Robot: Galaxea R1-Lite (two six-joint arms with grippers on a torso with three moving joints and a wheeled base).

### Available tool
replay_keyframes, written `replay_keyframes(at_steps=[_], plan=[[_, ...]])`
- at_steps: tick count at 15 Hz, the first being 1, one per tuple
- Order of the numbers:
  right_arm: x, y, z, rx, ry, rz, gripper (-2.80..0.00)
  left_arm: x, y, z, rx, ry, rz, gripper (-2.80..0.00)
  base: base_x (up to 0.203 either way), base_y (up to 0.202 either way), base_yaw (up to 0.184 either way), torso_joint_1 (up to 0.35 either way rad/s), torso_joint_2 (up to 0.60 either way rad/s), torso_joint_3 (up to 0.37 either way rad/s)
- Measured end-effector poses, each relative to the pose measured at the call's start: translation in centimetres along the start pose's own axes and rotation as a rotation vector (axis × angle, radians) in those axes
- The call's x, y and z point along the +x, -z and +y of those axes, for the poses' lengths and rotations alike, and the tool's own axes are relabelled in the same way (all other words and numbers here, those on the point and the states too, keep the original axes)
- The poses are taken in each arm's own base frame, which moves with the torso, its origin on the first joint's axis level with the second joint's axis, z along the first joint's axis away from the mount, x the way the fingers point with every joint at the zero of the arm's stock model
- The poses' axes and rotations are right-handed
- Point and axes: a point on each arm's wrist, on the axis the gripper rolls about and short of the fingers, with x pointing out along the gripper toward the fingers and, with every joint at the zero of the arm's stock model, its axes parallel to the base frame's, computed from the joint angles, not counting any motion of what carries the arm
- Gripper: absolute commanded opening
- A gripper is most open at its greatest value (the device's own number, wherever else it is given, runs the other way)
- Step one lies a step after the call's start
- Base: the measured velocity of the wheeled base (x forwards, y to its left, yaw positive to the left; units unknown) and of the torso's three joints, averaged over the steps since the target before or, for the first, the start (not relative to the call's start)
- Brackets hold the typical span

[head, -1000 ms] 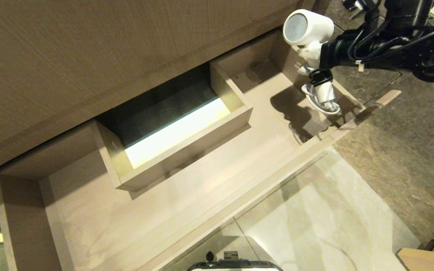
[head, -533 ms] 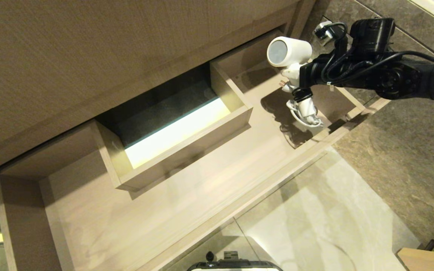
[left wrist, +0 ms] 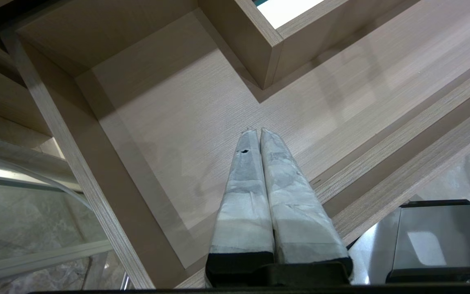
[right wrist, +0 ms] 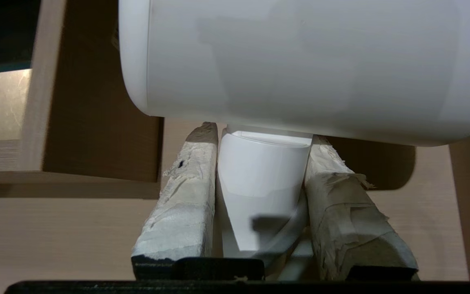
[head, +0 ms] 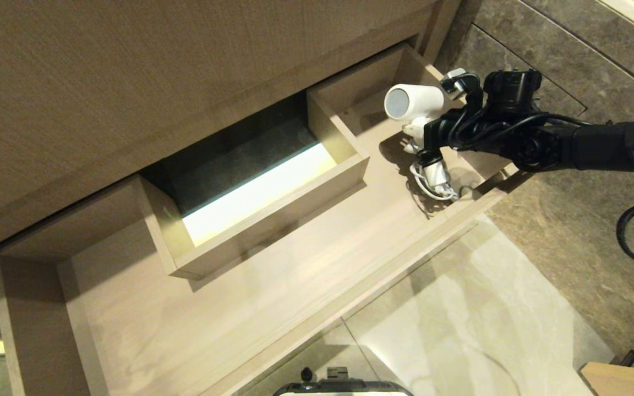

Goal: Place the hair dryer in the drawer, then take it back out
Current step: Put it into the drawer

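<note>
Across most of the head view lies the drawer (head: 273, 286), pulled out wide from under the taller wood panel (head: 130, 77); its floor runs in a U around a rectangular boxed cut-out (head: 262, 181) at the back centre. Both are light wood grain. Grey stone floor (head: 586, 242) lies off the drawer's right end.

Right arm (head: 597, 146): reaches in from the right, over the drawer's right end wall, into the right-hand bay beside the cut-out.

Right end effector (head: 430, 132): fingers (right wrist: 182, 204) clamped on the handle of the hair dryer, one taped finger on each side of it, just below the barrel.

Hair dryer (head: 413, 102): held over the right bay, near the drawer's right rear corner. Barrel long axis roughly level, the light grey round end facing the cut-out. Handle runs down from the barrel toward the drawer's front edge. The coiled white cord (head: 435, 187), bound by a black strap (head: 428, 160), hangs at the handle's lower end, close to the drawer floor; contact cannot be told.

Left end effector (left wrist: 258, 132): fingertips together, empty, poised above the drawer's left bay near the front edge.
</note>
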Motion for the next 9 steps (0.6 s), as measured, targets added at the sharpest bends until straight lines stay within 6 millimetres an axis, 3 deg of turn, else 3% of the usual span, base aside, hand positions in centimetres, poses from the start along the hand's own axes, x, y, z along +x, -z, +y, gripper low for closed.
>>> replay_keyframes(at_steps=[3, 4, 9], plan=[[0.9, 1.4, -0.2, -0.008, 0.002, -0.007, -2.80, 0.0, 0.0, 0.0, 0.000, 0.000, 0.000, -2.80, 0.000, 0.000, 0.000, 0.000, 0.00, 0.000], [1.1, 1.9, -0.3, -0.004, 0.002, 0.003, 0.00, 0.0, 0.0, 0.0, 0.000, 0.000, 0.000, -2.80, 0.000, 0.000, 0.000, 0.000, 0.00, 0.000], [1.3, 2.6, -0.5, 0.004, 0.002, 0.027, 0.00, 0.0, 0.0, 0.0, 0.000, 0.000, 0.000, -2.80, 0.000, 0.000, 0.000, 0.000, 0.00, 0.000]])
